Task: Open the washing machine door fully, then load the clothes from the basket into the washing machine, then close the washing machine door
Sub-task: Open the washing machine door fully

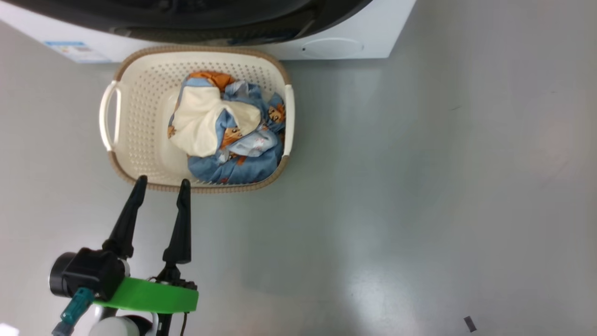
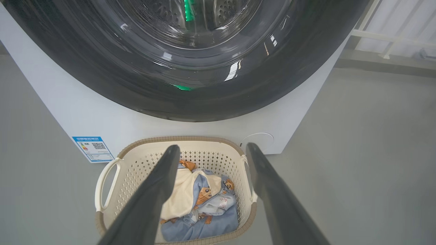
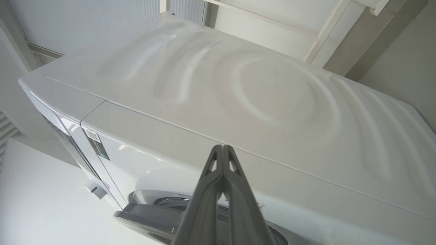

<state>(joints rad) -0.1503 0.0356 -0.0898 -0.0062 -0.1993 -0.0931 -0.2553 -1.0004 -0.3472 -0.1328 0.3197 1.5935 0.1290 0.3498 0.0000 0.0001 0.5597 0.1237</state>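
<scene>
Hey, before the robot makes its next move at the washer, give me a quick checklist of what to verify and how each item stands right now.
1. Fully open washing machine door: not ok, it lies across the opening.
2. Door latched or ajar: cannot tell.
3. The clothes in the basket: ok.
4. Open, empty left gripper: ok, fingertips at the basket's near rim.
5. Free right gripper: ok, shut on nothing, up by the washing machine top edge.

Glossy grey floor [image 1: 419,163] (one small dark scrap [image 1: 469,323]) up to a ribbed white wall [image 2: 408,20], white rails [image 2: 388,36] against it.
</scene>
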